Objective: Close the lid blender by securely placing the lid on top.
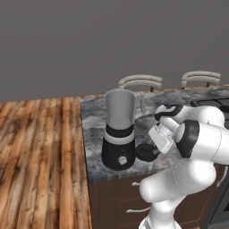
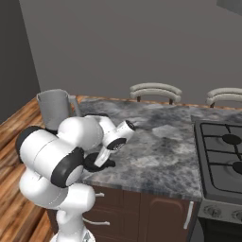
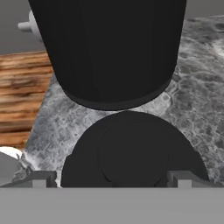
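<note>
Blender (image 1: 119, 134): stands upright near the front left corner of the grey marble counter (image 1: 94, 120). The left base view shows it whole, with grey tapered jar, side handle, black-and-silver collar and black base with a white button; its jar mouth is uncovered. In the right base view the jar top (image 2: 53, 108) rises behind the white arm, which hides the base. In the hand view the black base (image 3: 113, 52) looms close ahead.

Lid (image 1: 146, 152): black disc, flat on the counter just right of the blender base, apart from it. The hand view shows its raised centre (image 3: 131, 153).

Gripper (image 3: 113, 180): low over the lid, finger tips spread to either side of it, jaws parted, nothing held.

Stove (image 2: 222, 151): at the counter's right end.

Two chair backs (image 2: 156, 90): beyond the counter.
</note>
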